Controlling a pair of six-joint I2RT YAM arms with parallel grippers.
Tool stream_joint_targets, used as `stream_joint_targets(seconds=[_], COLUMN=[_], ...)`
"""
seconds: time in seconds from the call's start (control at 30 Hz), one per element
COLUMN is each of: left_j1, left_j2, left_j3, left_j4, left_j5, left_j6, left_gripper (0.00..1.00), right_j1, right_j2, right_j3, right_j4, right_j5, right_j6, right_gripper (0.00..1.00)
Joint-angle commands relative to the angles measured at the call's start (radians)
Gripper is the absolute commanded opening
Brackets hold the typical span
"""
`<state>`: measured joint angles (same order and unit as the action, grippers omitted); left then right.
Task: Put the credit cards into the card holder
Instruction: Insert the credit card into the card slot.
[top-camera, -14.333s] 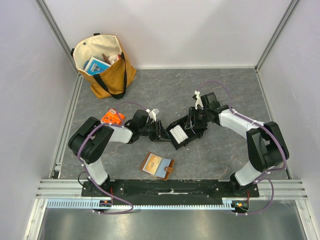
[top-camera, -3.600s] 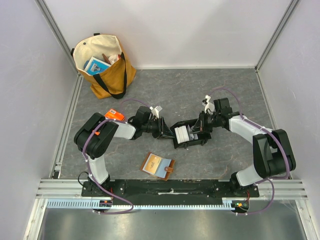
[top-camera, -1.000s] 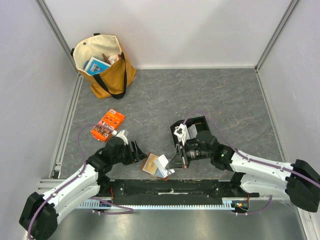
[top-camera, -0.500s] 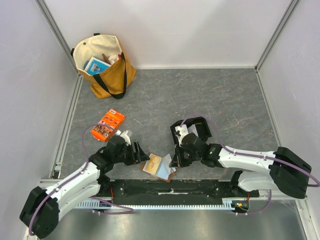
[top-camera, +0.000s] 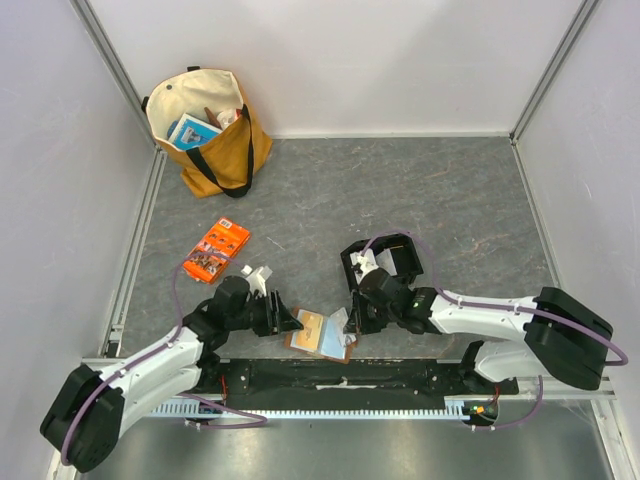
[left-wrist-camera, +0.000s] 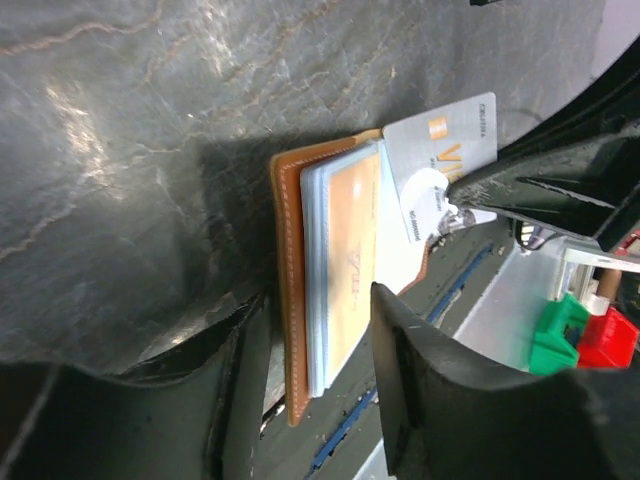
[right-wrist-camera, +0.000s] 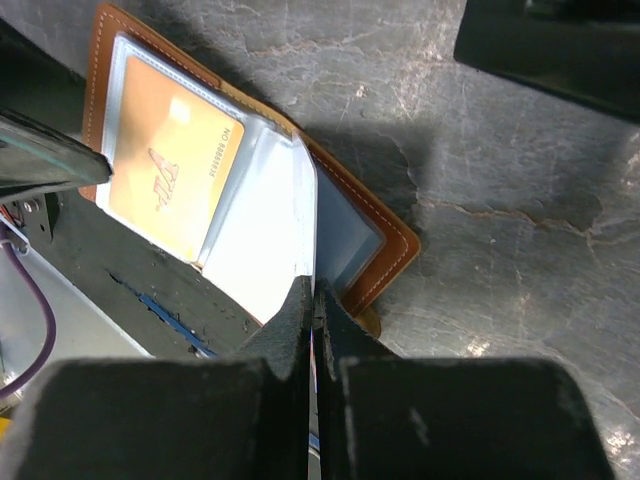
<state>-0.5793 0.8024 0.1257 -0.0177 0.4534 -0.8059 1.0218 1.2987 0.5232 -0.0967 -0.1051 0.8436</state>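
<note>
Grey tabletop (top-camera: 430, 190), near edge: right end effector (top-camera: 347, 322) clamps a credit card (left-wrist-camera: 450, 135) over the open card holder (top-camera: 318, 334). Left end effector (top-camera: 288, 322) gapes alongside.

My left arm (top-camera: 150, 365) lies low along the near edge and reaches right. My left gripper (top-camera: 287, 321) has its jaws spread wide, tips angled down. My right arm (top-camera: 490, 312) stretches low toward the left. My right gripper (top-camera: 350, 322) faces the left one from nearby, its fingers (right-wrist-camera: 285, 350) pinched tight on a credit card (left-wrist-camera: 455, 140).
</note>
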Motion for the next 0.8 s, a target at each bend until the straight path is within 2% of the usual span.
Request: stream_joint_targets(seconds=[0.0,0.1,0.2,0.37,0.47,0.67,0.7,0.77], left_j1=[-0.001,-0.001,-0.001,-0.001,-0.001,-0.002,-0.002,-0.002], left_j2=[-0.018,-0.057,-0.097,-0.134,-0.102,0.009,0.021,0.029], left_j3=[-0.035,-0.044,-0.058,-0.084,-0.080,-0.052,-0.046,-0.038], left_j4=[0.146,0.173,0.202,0.265,0.271,0.298,0.298,0.298], left_j5=[0.108,0.116,0.125,0.146,0.145,0.171,0.174,0.179], left_j6=[-0.024,-0.038,-0.056,-0.085,-0.081,-0.061,-0.055,-0.047], left_gripper=[0.43,0.38,0.29,0.27,0.27,0.43,0.43,0.35], right_j1=[-0.014,-0.026,-0.037,-0.061,-0.069,-0.072,-0.072,-0.072], right_j2=[0.050,0.065,0.071,0.071,0.062,0.060,0.059,0.057], right_j3=[0.015,0.014,0.009,0.001,0.003,0.008,0.008,0.009], right_j4=[-0.029,-0.028,-0.028,-0.031,-0.029,-0.029,-0.028,-0.028], right_j5=[0.077,0.074,0.074,0.065,0.059,0.048,0.048,0.048], right_j6=[-0.046,-0.055,-0.066,-0.084,-0.087,-0.092,-0.092,-0.092], right_gripper=[0.00,0.00,0.00,0.00,0.00,0.00,0.00,0.00])
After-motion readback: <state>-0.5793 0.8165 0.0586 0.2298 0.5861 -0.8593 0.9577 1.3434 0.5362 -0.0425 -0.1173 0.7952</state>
